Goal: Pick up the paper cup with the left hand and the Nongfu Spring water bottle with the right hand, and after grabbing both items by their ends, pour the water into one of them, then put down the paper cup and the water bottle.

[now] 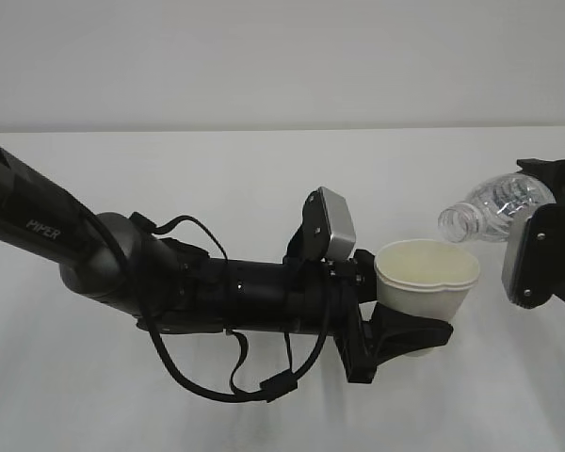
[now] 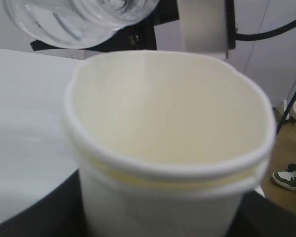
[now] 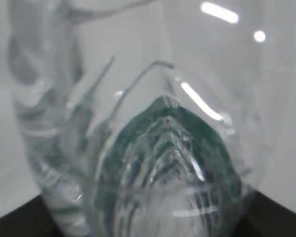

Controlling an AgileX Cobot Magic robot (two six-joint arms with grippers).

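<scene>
My left gripper (image 1: 402, 331) is shut on the lower part of the white paper cup (image 1: 427, 275), holding it upright above the table. In the left wrist view the cup (image 2: 167, 123) fills the frame, its rim squeezed slightly out of round, with the gripper (image 2: 158, 219) closed round its wall. My right gripper (image 1: 544, 243) is shut on the base end of the clear Nongfu Spring water bottle (image 1: 494, 207). The bottle is tipped, its open mouth just above the cup's right rim. The right wrist view shows the ribbed bottle (image 3: 158, 163) close up. No stream of water shows.
The white table (image 1: 264, 179) runs under both arms. The long black left arm (image 1: 169, 278) with its cable loops lies across the left and middle. Beyond the table's edge, the left wrist view shows a shoe (image 2: 289, 178) on the floor.
</scene>
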